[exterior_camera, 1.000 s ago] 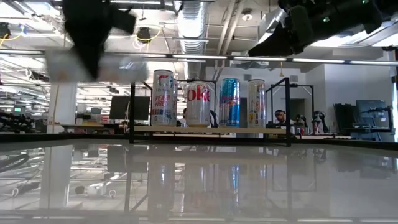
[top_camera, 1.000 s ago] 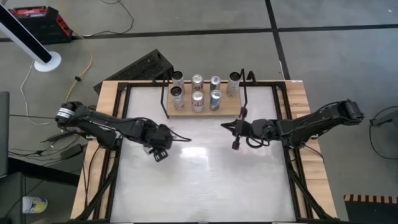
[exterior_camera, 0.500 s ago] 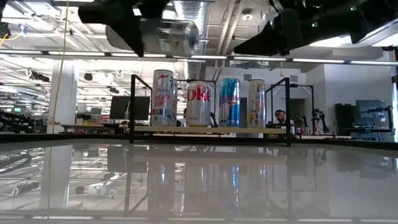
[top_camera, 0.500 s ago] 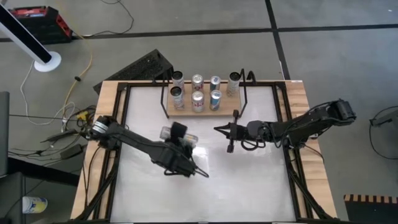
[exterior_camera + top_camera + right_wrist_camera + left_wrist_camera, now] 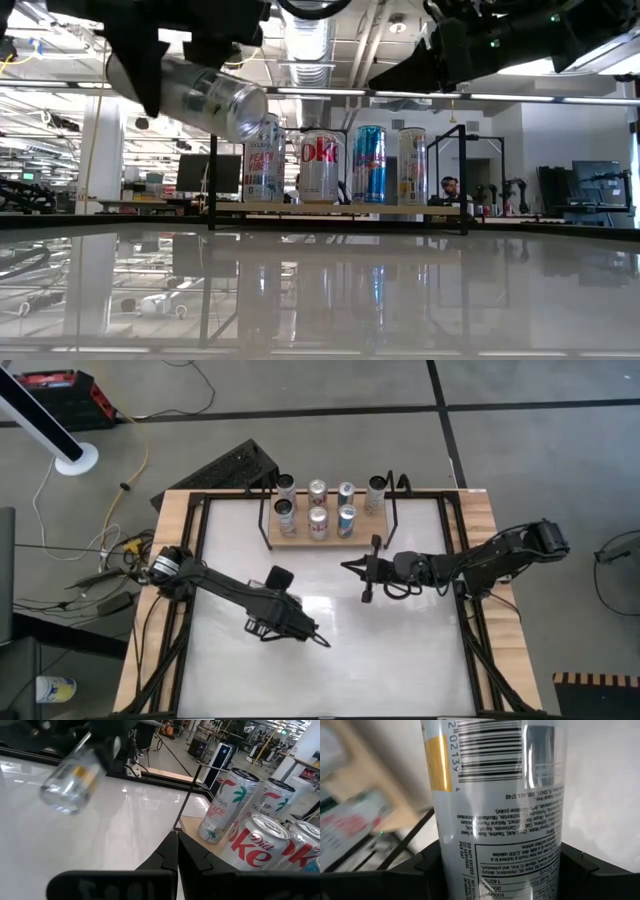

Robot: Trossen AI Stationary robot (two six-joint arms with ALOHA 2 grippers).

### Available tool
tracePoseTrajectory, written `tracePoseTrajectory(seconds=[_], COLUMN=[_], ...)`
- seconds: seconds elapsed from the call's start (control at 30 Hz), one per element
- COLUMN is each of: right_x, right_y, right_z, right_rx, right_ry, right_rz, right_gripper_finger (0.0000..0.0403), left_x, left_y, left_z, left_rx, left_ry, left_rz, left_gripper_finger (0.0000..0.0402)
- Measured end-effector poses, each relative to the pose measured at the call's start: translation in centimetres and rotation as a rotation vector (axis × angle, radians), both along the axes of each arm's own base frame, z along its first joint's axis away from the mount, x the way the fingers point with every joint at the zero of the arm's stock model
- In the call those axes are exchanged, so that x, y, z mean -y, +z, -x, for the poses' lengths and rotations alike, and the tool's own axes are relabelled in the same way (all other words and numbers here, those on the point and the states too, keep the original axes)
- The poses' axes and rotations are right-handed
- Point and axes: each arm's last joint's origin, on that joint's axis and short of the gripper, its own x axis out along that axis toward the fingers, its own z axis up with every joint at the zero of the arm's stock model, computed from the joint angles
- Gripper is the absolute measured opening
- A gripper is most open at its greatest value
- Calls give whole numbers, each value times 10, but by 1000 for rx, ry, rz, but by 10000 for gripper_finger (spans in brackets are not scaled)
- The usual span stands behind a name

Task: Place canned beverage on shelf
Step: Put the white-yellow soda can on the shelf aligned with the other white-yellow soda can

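Note:
The shelf (image 5: 322, 538), a light-wood board in a black wire frame, stands at the table's far middle with several upright cans on it; it also shows in the low view (image 5: 340, 207) and the right wrist view (image 5: 192, 827). My left gripper (image 5: 272, 578) is shut on a silver can (image 5: 200, 95) above the table's left middle, short of the shelf. The can fills the left wrist view (image 5: 495, 805) and shows blurred in the right wrist view (image 5: 75, 780). My right gripper (image 5: 347, 567) is shut and empty, above the table near the shelf's front right. My left gripper pinches the can's side wall (image 5: 495, 870) between its two fingers (image 5: 427, 867), which stand on opposite sides and lie across the can. In the low view the fingers come from above. The can is clear of the table and tilted, its end toward the table's right lower (image 5: 250, 120).
The white tabletop (image 5: 330, 660) lies between wood strips and black rails on its left (image 5: 180, 650) and right (image 5: 480, 650). A black wire rack (image 5: 235, 465) lies beyond the far left corner. The room shows behind the shelf in the low view.
My left arm has swung out over the table's left middle with the can. The can was level half a second ago and is now tipped, its right end lower. My right gripper has drifted a little toward the table's left.

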Motion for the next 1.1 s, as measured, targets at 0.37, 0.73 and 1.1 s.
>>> tracePoseTrajectory(seconds=[0.37,0.73,1.1], right_x=[0,-19,-49], right_y=[-1,7,-9], right_z=[0,-1,-53], right_rx=[-6,61,206], right_ry=[1,281,301], right_rz=[-1,54,277], right_gripper_finger=[27,64,250], left_x=[-3,-41,-55], left_y=[-22,66,41], left_z=[10,21,57], left_rx=[-133,402,674], left_ry=[-9,279,467], left_rz=[38,312,703], left_gripper_finger=[228,228,228])
